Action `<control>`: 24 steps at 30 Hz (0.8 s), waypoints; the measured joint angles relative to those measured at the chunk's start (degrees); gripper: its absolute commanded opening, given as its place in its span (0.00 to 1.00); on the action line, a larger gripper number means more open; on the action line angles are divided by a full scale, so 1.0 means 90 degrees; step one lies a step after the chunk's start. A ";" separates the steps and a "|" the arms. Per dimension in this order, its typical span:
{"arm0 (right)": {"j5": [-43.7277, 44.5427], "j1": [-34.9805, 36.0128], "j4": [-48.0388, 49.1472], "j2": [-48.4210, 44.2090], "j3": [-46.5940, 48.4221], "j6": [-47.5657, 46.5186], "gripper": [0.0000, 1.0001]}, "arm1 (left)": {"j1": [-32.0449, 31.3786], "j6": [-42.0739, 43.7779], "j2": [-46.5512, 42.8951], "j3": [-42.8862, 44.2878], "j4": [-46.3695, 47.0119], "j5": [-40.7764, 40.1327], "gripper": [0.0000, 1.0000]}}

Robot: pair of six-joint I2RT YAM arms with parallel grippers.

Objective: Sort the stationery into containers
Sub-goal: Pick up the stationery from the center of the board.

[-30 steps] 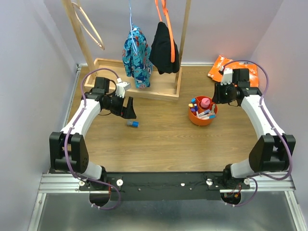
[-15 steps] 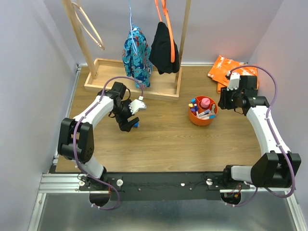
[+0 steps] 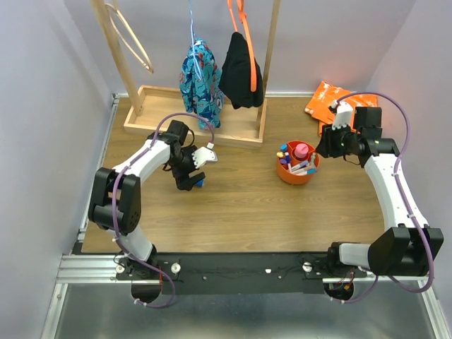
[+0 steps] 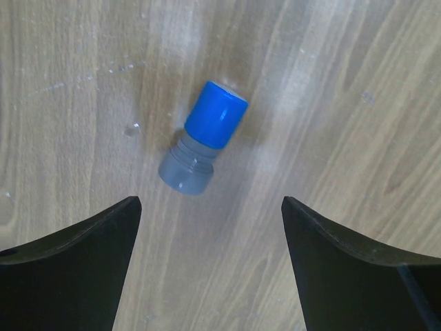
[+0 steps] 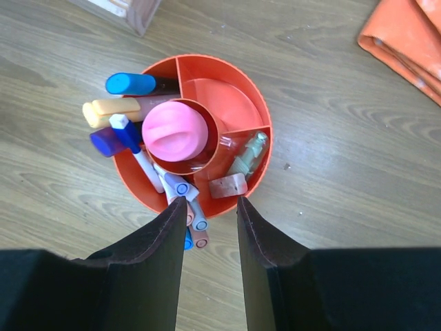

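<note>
Across the middle of the booth runs a wood-grain tabletop [image 3: 233, 219], closed in by pale lilac walls [image 3: 42, 106], with a metal rail [image 3: 85, 268] at the near edge where both arms are bolted. At the far side, a wooden rack base [image 3: 244, 133] carries posts from which a blue patterned garment [image 3: 200, 85] and a black garment [image 3: 240, 70] hang. An orange bag [image 3: 326, 99] lies crumpled in the far right corner.

From above, the left arm's own wrist covers most of a blue-capped piece [image 4: 204, 146]. This piece lies on its side on bare wood left of centre, well apart from the orange cup [image 5: 260, 162]. It is short, with a grey body and a bright blue cap. The left gripper [image 4: 210, 200] hovers over it with fingers spread wide, neither touching it.

The cup is round, with inner dividers. A wide pink-topped piece [image 5: 174, 131] stands in its central tube. Blue, yellow and purple highlighters [image 5: 110, 109] lean out on one side, thin pens [image 5: 180, 186] on another, and a mint-green piece [image 5: 251, 152] sits in a third section. The right gripper [image 5: 210, 200] hangs over the cup's rim, its fingers a narrow gap apart and gripping nothing.
</note>
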 measured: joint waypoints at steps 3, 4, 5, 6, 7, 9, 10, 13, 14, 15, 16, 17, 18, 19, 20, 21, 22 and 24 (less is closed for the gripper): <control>-0.0078 0.0000 -0.0005 0.0002 0.0005 0.0002 0.43 | -0.0036 -0.0005 0.0172 0.0000 0.0216 0.0000 0.90; -0.0087 0.0000 -0.0005 0.0007 0.0005 0.0000 0.43 | -0.0056 -0.0005 0.0240 0.0000 0.0308 -0.0002 0.89; -0.0097 0.0000 -0.0007 0.0007 0.0005 0.0000 0.43 | -0.0068 -0.0005 0.0304 0.0000 0.0386 -0.0002 0.89; -0.0104 0.0000 -0.0010 0.0007 0.0007 0.0000 0.43 | -0.0070 -0.0007 0.0338 0.0000 0.0442 0.0000 0.87; -0.0114 0.0000 -0.0012 0.0007 0.0007 0.0000 0.43 | -0.0080 -0.0005 0.0393 0.0000 0.0527 0.0000 0.85; -0.0136 0.0000 -0.0019 0.0007 0.0015 0.0000 0.43 | -0.0092 0.0000 0.0491 0.0000 0.0663 -0.0002 0.83; -0.0143 0.0000 -0.0022 0.0007 0.0017 0.0000 0.43 | -0.0097 0.0000 0.0539 0.0000 0.0707 -0.0002 0.83; -0.0165 0.0000 -0.0029 0.0005 0.0017 0.0002 0.43 | -0.0112 0.0010 0.0731 0.0000 0.0767 0.0000 0.82; -0.0165 0.0000 -0.0034 0.0005 0.0017 0.0000 0.43 | -0.0112 0.0019 0.0784 0.0000 0.0770 0.0000 0.83; -0.0165 0.0000 -0.0041 0.0007 0.0017 0.0000 0.43 | -0.0112 0.0027 0.0843 0.0000 0.0772 0.0000 0.82; -0.0165 0.0000 -0.0044 0.0007 0.0017 0.0002 0.43 | -0.0112 0.0032 0.0867 0.0000 0.0772 0.0002 0.82; -0.0165 0.0000 -0.0044 0.0007 0.0017 0.0002 0.43 | -0.0112 0.0034 0.0874 0.0000 0.0775 0.0005 0.82; -0.0165 0.0000 -0.0044 0.0007 0.0017 0.0002 0.43 | -0.0112 0.0034 0.0874 0.0000 0.0780 0.0012 0.82; -0.0165 0.0000 -0.0044 0.0007 0.0017 0.0002 0.43 | -0.0124 0.0034 0.0874 0.0000 0.0801 0.0027 0.82; -0.0165 0.0000 -0.0044 0.0007 0.0017 0.0005 0.43 | -0.0141 0.0032 0.0874 0.0000 0.0831 0.0034 0.82; -0.0165 0.0000 -0.0044 0.0007 0.0017 0.0005 0.43 | -0.0175 0.0032 0.0877 0.0000 0.0850 0.0041 0.82; -0.0165 -0.0002 -0.0044 0.0007 0.0017 0.0005 0.43 | -0.0209 0.0032 0.0877 0.0000 0.0869 0.0046 0.82; -0.0165 -0.0005 -0.0041 0.0007 0.0017 0.0005 0.43 | -0.0328 0.0041 0.0879 0.0000 0.0906 0.0046 0.80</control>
